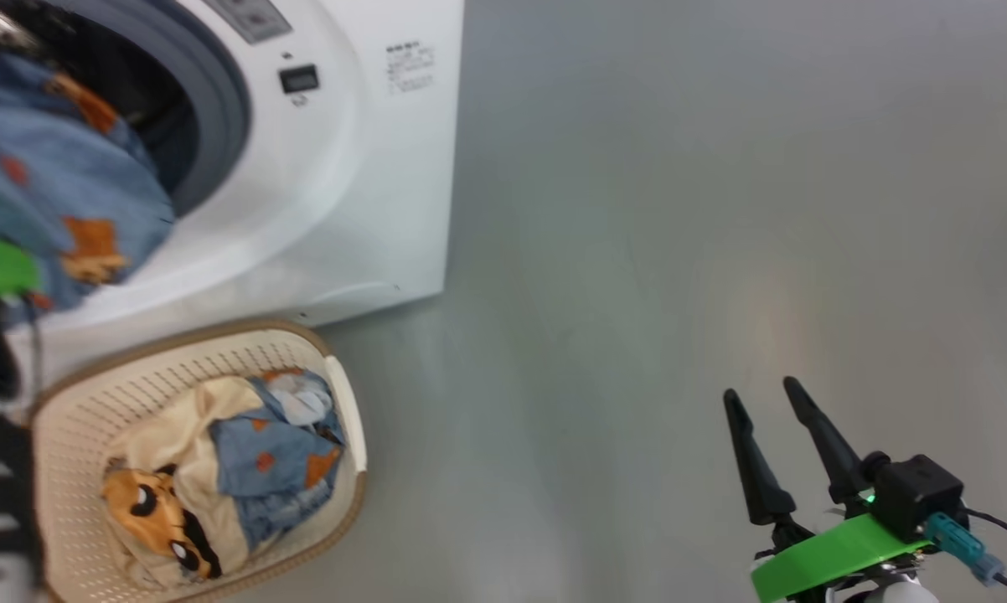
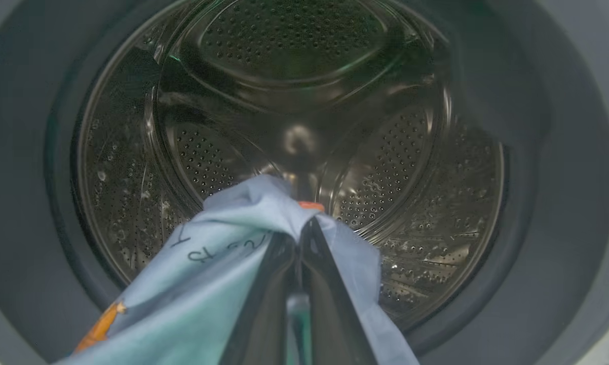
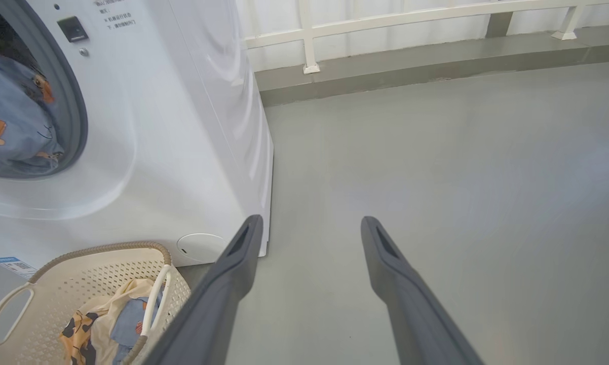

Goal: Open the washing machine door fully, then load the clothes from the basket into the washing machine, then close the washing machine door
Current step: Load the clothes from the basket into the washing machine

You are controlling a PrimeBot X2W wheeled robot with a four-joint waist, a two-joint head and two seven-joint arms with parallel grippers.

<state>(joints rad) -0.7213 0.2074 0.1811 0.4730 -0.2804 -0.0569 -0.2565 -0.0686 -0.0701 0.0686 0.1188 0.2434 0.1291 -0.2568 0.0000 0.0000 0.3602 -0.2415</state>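
Blue printed garment (image 1: 59, 184) at washing machine (image 1: 327, 184) mouth, other clothes (image 1: 244, 469) in basket (image 1: 76, 419)

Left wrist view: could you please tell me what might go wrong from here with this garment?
1. The blue garment drapes over the fingers of the shut left gripper, so it may cling and be dragged back out on release.
2. In the head view much of it hangs at the gasket, short of the drum; it could slip out or get pinched at closing.
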